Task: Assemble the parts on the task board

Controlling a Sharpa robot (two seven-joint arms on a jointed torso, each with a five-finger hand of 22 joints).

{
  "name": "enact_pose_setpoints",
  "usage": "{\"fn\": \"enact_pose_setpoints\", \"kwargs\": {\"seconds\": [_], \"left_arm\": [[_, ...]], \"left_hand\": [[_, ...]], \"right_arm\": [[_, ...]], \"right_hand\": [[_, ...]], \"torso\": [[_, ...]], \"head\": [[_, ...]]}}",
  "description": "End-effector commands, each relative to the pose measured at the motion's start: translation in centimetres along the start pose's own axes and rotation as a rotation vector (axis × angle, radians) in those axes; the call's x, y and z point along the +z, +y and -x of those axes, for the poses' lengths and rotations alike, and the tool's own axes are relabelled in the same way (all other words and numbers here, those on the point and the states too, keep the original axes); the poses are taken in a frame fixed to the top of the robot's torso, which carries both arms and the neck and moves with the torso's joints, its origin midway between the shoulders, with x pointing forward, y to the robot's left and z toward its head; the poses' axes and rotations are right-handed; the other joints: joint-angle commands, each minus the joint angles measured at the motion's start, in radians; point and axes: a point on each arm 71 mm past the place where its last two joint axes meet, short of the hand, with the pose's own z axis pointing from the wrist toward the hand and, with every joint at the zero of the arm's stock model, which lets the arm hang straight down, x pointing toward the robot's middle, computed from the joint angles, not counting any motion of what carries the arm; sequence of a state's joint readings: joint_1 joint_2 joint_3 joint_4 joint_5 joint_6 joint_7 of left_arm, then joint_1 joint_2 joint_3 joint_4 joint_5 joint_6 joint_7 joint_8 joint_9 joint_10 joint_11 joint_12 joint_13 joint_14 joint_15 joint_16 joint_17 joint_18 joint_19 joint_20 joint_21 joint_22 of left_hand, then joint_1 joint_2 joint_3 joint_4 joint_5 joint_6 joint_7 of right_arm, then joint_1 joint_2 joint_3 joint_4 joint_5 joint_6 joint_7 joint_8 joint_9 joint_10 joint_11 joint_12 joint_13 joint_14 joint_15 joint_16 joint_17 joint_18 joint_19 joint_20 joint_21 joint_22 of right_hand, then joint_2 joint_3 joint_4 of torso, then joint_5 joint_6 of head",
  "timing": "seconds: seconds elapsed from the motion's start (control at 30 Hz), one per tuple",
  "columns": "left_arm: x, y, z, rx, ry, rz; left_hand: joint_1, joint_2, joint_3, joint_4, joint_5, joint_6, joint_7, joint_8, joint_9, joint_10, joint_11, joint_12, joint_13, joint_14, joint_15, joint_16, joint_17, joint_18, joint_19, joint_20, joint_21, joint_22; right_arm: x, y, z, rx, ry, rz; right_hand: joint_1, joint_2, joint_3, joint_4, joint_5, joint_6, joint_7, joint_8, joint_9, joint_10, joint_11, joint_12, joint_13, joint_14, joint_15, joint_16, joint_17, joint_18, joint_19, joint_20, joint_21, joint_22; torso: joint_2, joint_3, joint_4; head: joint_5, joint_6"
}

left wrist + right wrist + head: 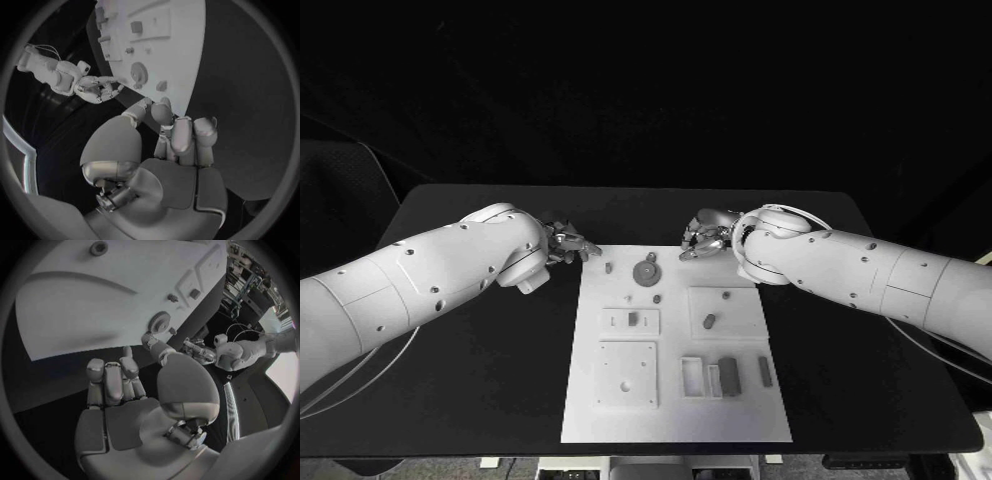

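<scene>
The white task board [675,420] lies lengthwise in the middle of the table. A round grey part [646,270] sits near its far end, with small parts [607,266] around it. Further small parts [710,321] stand in the raised plates, and grey bars [728,375] lie near the front right. My left hand [568,244] hovers at the board's far left corner, holding nothing, fingers side by side and thumb apart [175,145]. My right hand [705,238] hovers over the far edge, also holding nothing [125,390]. Each wrist view shows the round part [139,74] [161,321] just beyond the fingertips.
The black table [473,380] extends on both sides of the board. The other arm's hand appears in each wrist view: the right hand [97,90] and the left hand [199,351]. The two hands are a short distance apart over the far end.
</scene>
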State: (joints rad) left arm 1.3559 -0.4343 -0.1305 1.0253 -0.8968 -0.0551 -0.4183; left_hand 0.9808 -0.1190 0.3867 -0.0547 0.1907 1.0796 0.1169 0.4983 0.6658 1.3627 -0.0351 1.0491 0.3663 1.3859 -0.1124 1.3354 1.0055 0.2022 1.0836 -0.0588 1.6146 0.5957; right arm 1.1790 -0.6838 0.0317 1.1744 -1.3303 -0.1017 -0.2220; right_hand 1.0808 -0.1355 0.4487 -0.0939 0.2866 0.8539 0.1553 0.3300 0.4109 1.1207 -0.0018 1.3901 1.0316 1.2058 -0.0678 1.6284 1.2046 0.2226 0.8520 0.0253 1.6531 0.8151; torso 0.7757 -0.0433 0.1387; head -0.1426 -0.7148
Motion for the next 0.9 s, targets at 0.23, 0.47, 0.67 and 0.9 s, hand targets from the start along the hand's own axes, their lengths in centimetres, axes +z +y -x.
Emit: {"fn": "enact_pose_setpoints", "kwargs": {"seconds": [0.23,0.47,0.67,0.9], "left_arm": [[0.9,-0.7,1.1,0.021,-0.094,-0.052],[1.6,-1.3,0.3,0.061,-0.043,-0.036],[2.0,-1.5,-0.6,0.085,-0.012,-0.025],[2.1,-1.6,-1.1,0.124,0.029,-0.005]], "left_hand": [[-0.019,-0.012,-0.005,0.002,0.0,-0.008,0.006,-0.024,-0.008,-0.112,0.05,-0.055,-0.02,-0.045,0.013,-0.063,-0.032,0.021,-0.048,0.009,-0.049,-0.031],[-0.068,-0.032,-0.078,-0.017,0.001,-0.057,0.019,-0.068,-0.021,-0.167,0.077,-0.107,-0.028,-0.102,0.036,-0.116,-0.055,-0.004,-0.106,0.015,-0.098,-0.063],[-0.07,-0.018,-0.079,-0.015,0.003,-0.055,0.019,-0.068,-0.021,-0.165,0.077,-0.107,-0.027,-0.101,0.036,-0.117,-0.056,-0.004,-0.106,0.014,-0.099,-0.065],[-0.066,-0.011,-0.077,-0.016,0.004,-0.052,0.018,-0.067,-0.02,-0.163,0.077,-0.107,-0.026,-0.1,0.036,-0.117,-0.056,-0.004,-0.105,0.013,-0.099,-0.066]], "right_arm": [[0.1,0.0,0.0,0.001,-0.001,0.003],[0.1,0.1,0.0,0.002,-0.001,0.003],[0.1,0.2,-0.1,0.003,-0.001,0.006],[0.2,0.3,-0.1,0.003,-0.001,0.008]], "right_hand": [[-0.009,0.0,0.006,0.002,0.003,0.002,0.009,-0.001,-0.002,0.004,-0.002,0.007,-0.002,0.006,-0.006,0.007,0.004,0.018,-0.005,-0.002,0.011,-0.001],[-0.009,0.0,0.007,0.002,0.003,0.002,0.009,-0.001,-0.002,0.004,-0.002,0.007,-0.002,0.006,-0.006,0.007,0.003,0.018,-0.005,-0.002,0.012,-0.001],[-0.009,0.0,0.007,0.002,0.003,0.002,0.009,-0.001,-0.002,0.004,-0.002,0.007,-0.002,0.006,-0.006,0.007,0.003,0.018,-0.004,-0.002,0.012,-0.001],[-0.009,0.0,0.007,0.002,0.003,0.002,0.009,-0.001,-0.002,0.004,-0.002,0.007,-0.002,0.007,-0.006,0.007,0.004,0.018,-0.004,-0.002,0.012,-0.001]], "torso": [[0.002,-0.0003,-0.0013],[0.004,-0.001,-0.003],[0.006,0.0002,-0.0032],[0.001,-0.0006,-0.0007]], "head": [[0.005,0.022],[0.009,0.029],[0.006,0.03],[0.002,0.027]]}}
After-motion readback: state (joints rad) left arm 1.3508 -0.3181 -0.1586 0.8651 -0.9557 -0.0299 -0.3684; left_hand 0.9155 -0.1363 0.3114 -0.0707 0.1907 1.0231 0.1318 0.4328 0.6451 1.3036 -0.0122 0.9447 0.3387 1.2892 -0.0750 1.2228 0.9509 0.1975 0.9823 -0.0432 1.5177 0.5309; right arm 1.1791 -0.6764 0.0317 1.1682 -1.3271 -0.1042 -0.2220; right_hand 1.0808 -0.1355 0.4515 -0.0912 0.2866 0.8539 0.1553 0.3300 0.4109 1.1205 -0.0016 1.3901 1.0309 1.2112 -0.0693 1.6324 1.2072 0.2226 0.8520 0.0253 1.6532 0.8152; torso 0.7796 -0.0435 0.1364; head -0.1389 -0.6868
